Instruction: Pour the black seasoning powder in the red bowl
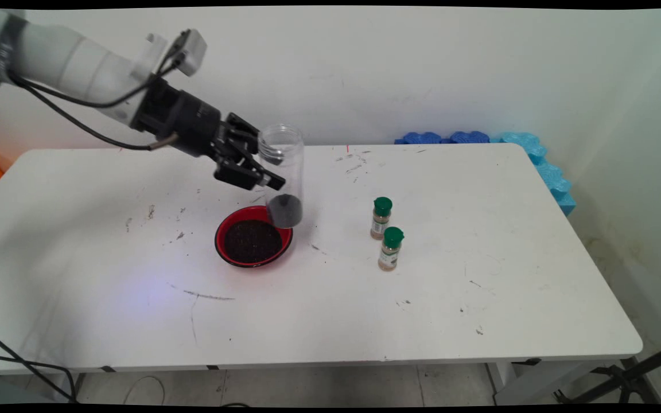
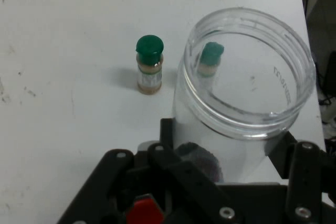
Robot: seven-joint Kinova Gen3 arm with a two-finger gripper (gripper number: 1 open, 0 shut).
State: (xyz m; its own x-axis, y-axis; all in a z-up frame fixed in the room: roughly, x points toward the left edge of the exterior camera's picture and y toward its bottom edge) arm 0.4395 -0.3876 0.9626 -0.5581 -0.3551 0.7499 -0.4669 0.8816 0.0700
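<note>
The gripper [image 1: 261,169] is clamped round a clear plastic jar [image 1: 283,172], upright, a dark heap at its bottom, held at the far rim of a red bowl [image 1: 253,236] of dark grounds. White table [image 1: 107,310], scuffed and speckled. Two green-capped spice bottles [image 1: 387,234] stand right; blue foam [image 1: 540,158] lines the pale wall's corner.

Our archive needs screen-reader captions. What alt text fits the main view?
A black gripper on a white arm holds an upright, lidless clear jar with dark granules at its bottom, just above a red bowl of dark material. Two green-capped spice bottles stand to the right on the white table.
</note>
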